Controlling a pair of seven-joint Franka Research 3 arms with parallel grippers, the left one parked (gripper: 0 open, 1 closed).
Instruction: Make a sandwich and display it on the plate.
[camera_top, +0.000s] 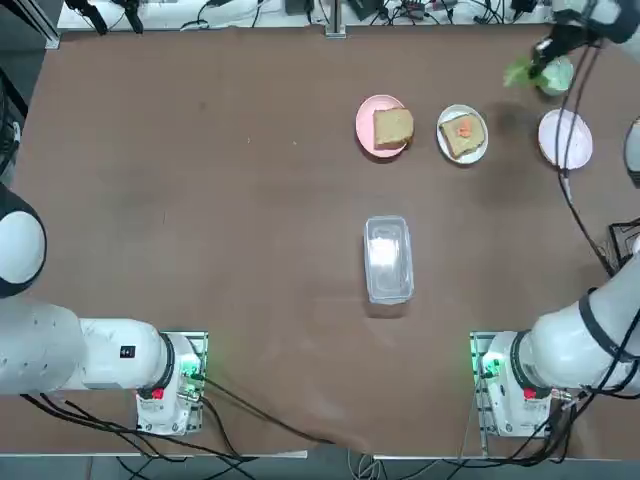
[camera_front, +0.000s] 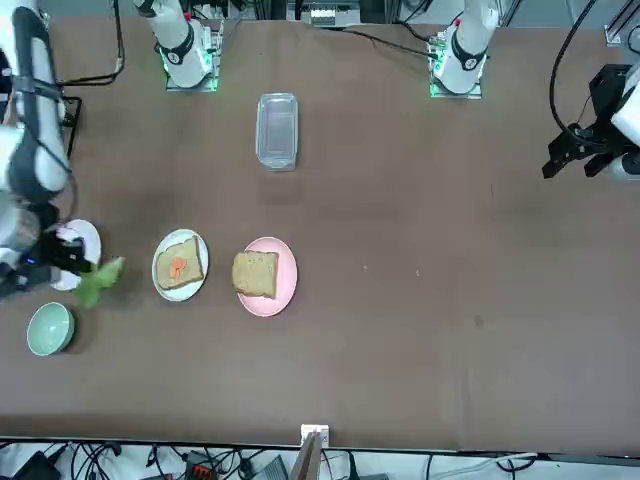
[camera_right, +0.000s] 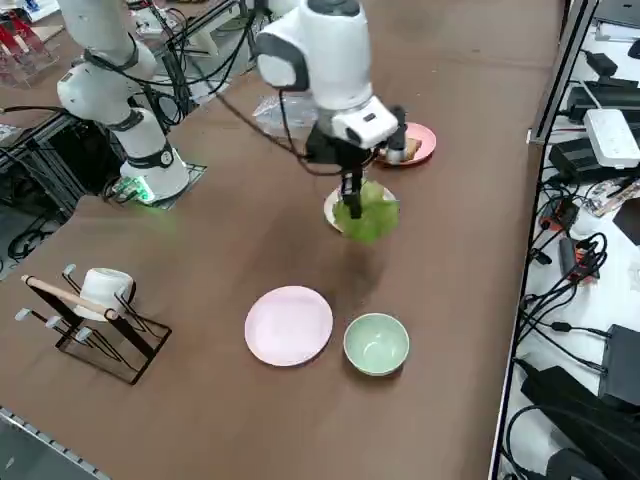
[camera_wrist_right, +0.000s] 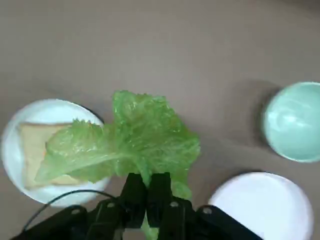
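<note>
Right now your right gripper (camera_wrist_right: 146, 192) has its jaws pinched on the stem of a limp, featherlight green lettuce leaf (camera_wrist_right: 135, 142), hanging near the desk's far right corner; expect flopping, so lower it flat onto the toast slice on the round white plate (camera_wrist_right: 12, 160).

Even overhead light, soft shadows
</note>
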